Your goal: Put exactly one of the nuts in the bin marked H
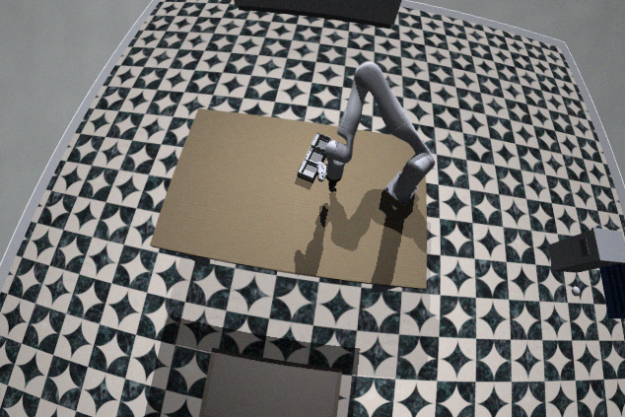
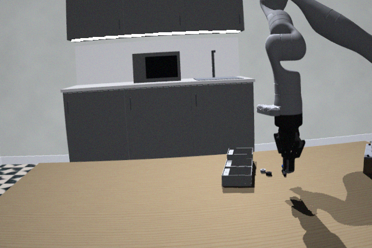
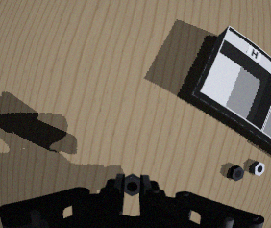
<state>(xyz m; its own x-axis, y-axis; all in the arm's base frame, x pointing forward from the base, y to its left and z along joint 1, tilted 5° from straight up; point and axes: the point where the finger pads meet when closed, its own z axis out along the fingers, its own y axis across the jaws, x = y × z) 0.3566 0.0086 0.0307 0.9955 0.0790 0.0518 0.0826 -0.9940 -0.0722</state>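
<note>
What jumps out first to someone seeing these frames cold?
The grey arm, folded high over the tan table, with its gripper hanging just above the surface, shut on a small hex nut. Left of it stands a row of three grey bins; the nearest one is bin H. Two more small nuts lie between the bins and the gripper.

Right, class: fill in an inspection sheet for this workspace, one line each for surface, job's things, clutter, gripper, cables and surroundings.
Surface: tan wooden table, shadowed by the arm.
Job's things: row of bins; bin marked H at the near end, nothing seen inside; two nuts on the table beside it; a third nut in the gripper.
Clutter: nothing seen.
Gripper: gripper shut on the third nut, raised off the table, beside the bins.
Cables: nothing seen.
Surroundings: kitchen counter with microwave; checkered floor.
</note>
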